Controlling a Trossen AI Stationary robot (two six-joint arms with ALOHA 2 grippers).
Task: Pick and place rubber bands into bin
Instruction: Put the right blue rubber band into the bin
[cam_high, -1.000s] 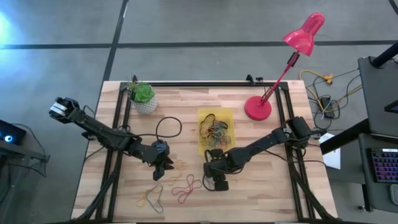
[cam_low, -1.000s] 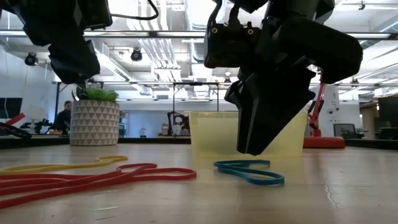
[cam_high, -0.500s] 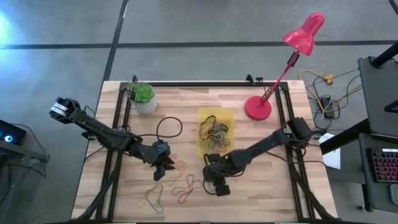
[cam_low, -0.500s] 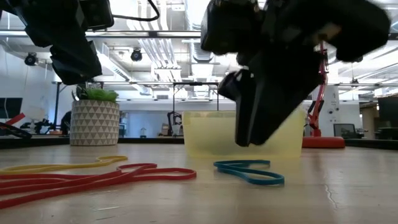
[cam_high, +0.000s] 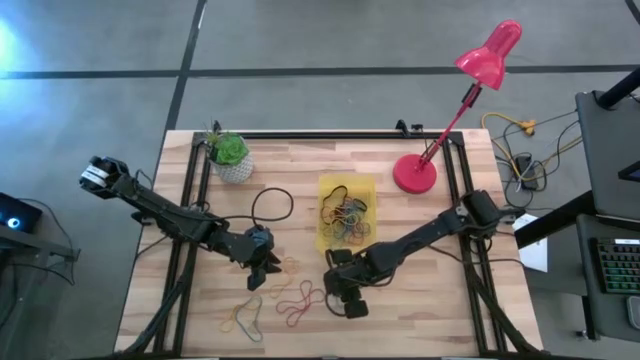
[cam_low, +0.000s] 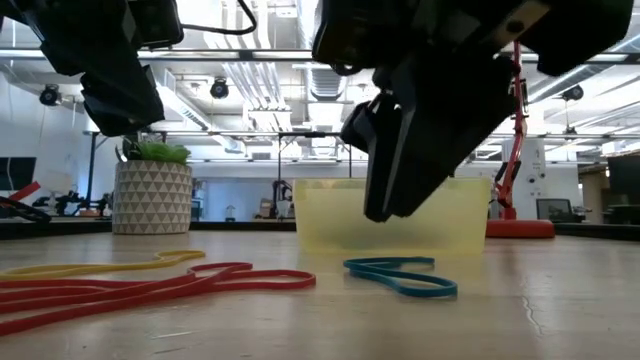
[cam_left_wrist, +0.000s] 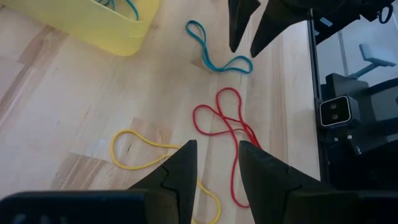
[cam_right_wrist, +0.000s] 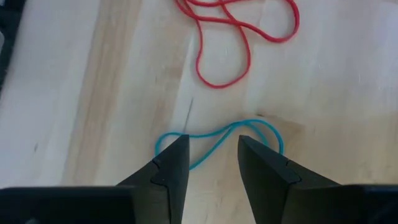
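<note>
Right gripper (cam_right_wrist: 208, 163) hovers above blue rubber band (cam_right_wrist: 217, 142), jaws parted, empty. Left gripper (cam_left_wrist: 214, 163) above yellow band (cam_left_wrist: 140, 152), jaws parted, empty.

Left arm reaching in from far left, left gripper (cam_high: 262, 272) held well above the table, left of centre, fingers (cam_left_wrist: 180, 168) parted with a gap, nothing between. Right arm stretched in from right, right gripper (cam_high: 345, 297) at near centre, pointed downward, fingers (cam_right_wrist: 171, 165) apart, gripping nothing.
</note>
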